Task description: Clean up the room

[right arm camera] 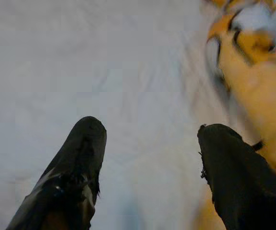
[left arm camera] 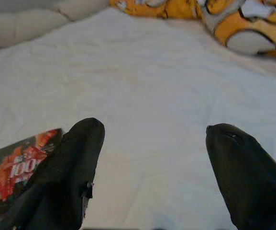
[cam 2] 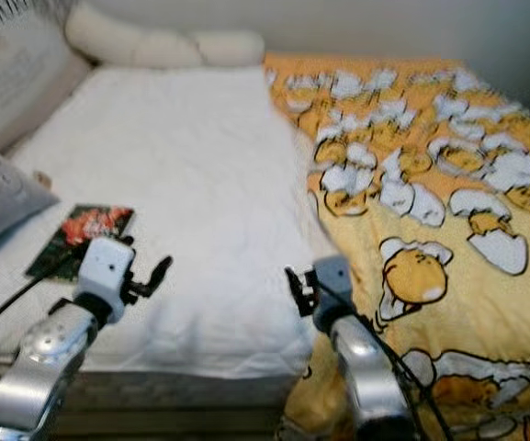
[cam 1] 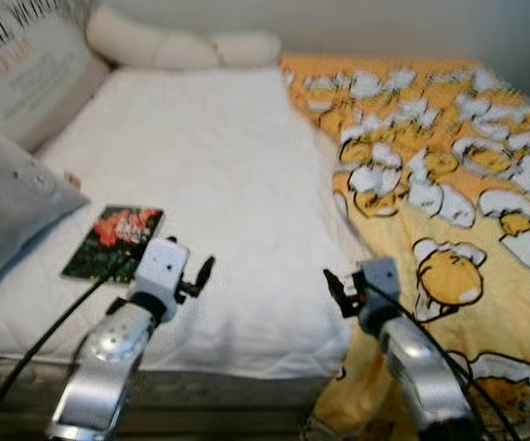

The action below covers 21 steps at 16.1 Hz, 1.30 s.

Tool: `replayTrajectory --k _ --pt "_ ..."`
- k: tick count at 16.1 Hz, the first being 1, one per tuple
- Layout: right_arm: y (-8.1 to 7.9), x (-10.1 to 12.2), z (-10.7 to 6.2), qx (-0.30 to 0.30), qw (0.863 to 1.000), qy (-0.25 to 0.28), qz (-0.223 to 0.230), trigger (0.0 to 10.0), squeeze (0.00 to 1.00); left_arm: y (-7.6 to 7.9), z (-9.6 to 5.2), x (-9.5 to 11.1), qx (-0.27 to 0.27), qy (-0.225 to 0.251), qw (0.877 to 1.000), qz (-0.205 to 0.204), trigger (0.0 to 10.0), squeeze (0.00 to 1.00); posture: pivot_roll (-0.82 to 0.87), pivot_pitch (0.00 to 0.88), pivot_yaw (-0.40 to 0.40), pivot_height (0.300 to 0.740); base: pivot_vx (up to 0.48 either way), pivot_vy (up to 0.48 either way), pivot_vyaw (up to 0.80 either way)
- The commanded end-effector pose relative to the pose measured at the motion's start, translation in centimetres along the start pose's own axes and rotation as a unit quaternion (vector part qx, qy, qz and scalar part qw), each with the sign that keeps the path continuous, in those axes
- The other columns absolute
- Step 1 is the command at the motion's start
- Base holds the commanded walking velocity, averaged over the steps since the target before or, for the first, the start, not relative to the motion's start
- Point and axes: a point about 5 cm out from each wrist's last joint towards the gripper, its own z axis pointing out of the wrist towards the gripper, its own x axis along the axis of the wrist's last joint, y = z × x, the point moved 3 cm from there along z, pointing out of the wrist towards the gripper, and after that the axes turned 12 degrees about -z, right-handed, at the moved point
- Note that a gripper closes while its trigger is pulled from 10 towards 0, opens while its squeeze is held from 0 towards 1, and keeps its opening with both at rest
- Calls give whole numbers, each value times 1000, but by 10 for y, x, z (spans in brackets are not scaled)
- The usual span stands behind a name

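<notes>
silver arms w/ white wrist blocks, blk cables, blk two-finger left end effector [cam 1: 200, 273].

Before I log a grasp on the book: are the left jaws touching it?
Apart. The left wrist view shows the left gripper open above bare white sheet, with the book lying flat off to one side of one finger, not between them.
</notes>
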Motion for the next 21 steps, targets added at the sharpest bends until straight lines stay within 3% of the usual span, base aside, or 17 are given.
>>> replayTrajectory --k 1,3,6,8,10,12,13,14,15,16,21 --pt "10 -15 1 -20 999 -48 -15 10000 1000 7 -1 1 -35 -5 999 8 10000 0 84 0 9 740 0 0 0" --pt "22 -31 11 -27 989 -121 -77 10000 1000 11 -2 0 -84 -21 996 30 10000 0 86 5 28 740 0 0 0" --pt "31 -28 26 -37 987 -148 -58 10000 1000 12 -4 1 -129 -40 990 49 10000 0 89 49 55 740 0 0 0" --pt "29 -34 31 -27 981 -188 -41 10000 1000 16 -9 -1 -166 -56 983 59 10000 0 91 75 72 740 0 0 0" --pt "29 -40 33 -29 971 -224 -75 10000 957 18 -15 -3 -196 -73 976 63 10000 0 93 106 81 740 0 0 0" --pt "26 -44 33 -14 969 -235 -76 10000 0 20 -18 -4 -209 -79 972 67 10000 0 102 128 83 740 0 0 0" --pt "28 -45 32 -24 967 -239 -81 10000 0 21 -20 -3 -213 -80 971 72 10000 0 112 144 82 740 0 0 0" --pt "31 -46 31 -36 966 -245 -77 6627 0 21 -22 -3 -215 -82 970 71 10000 0 117 154 83 740 0 0 0" --pt "31 -48 30 -36 966 -248 -67 4745 0 21 -24 -3 -217 -83 970 71 10000 0 121 165 85 740 0 0 0" --pt "31 -50 30 -34 965 -251 -64 0 0 21 -27 -3 -220 -87 969 70 10000 0 123 174 86 740 0 0 0" --pt "32 -52 29 -32 966 -250 -58 0 0 22 -31 -3 -229 -93 967 68 10000 0 124 180 81 740 0 0 0"
